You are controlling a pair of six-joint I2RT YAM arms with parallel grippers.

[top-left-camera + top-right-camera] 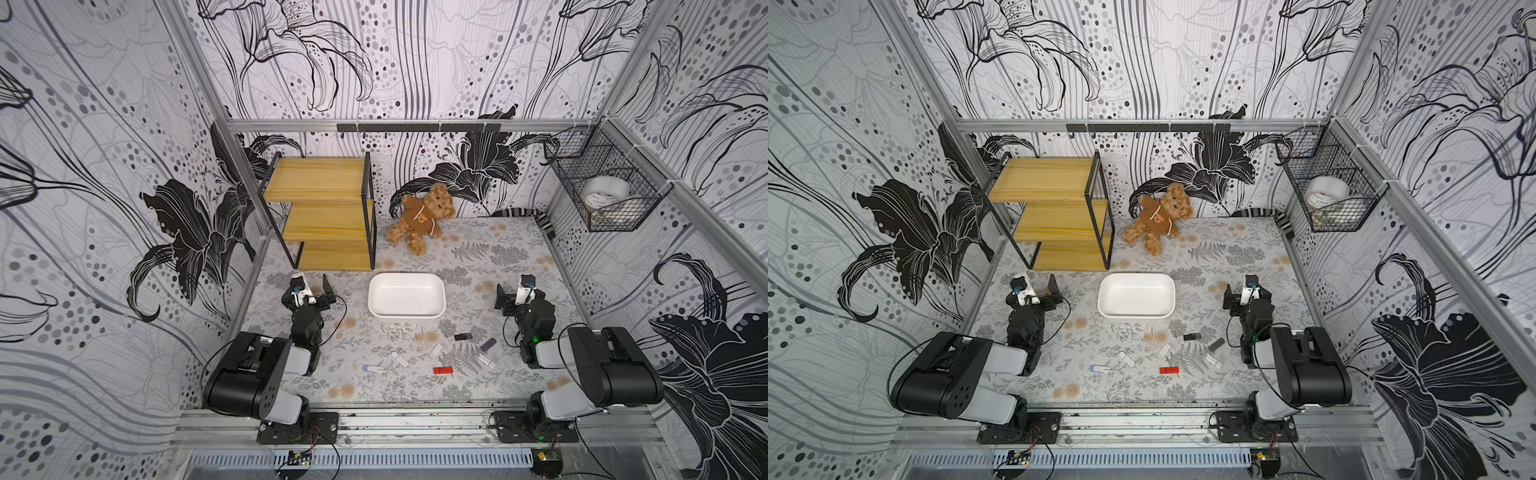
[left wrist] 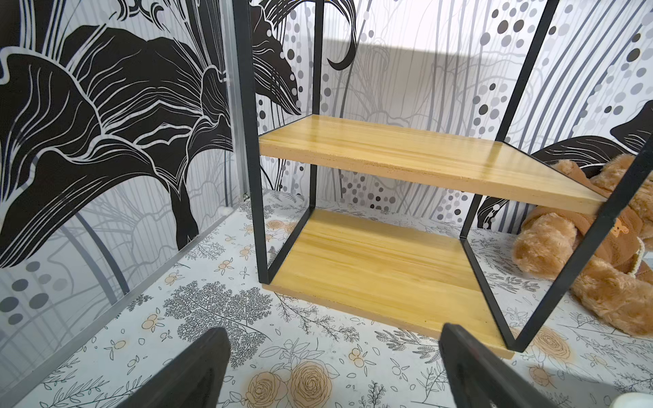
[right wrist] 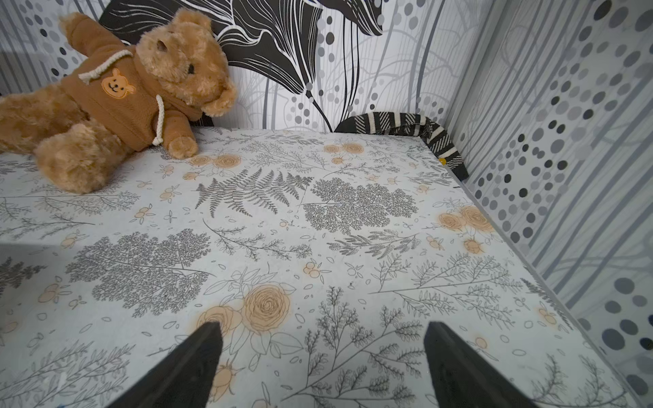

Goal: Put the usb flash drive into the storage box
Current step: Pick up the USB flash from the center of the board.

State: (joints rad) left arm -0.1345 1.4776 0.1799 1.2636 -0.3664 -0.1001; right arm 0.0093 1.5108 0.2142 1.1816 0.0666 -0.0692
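Storage box [image 1: 406,295], mid-frame, holds nothing (usb flash drives [image 1: 442,370] lie below it); left gripper [image 2: 332,330] and right gripper [image 3: 322,325] jaws spread, empty.

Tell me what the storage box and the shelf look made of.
Storage box: probably plastic, glossy white; smooth walls, rounded corners, soft highlights. Shelf: its boards look like lacquered wood or veneer, with yellow grain and a sheen; the frame seems to be thin matte black metal bar.
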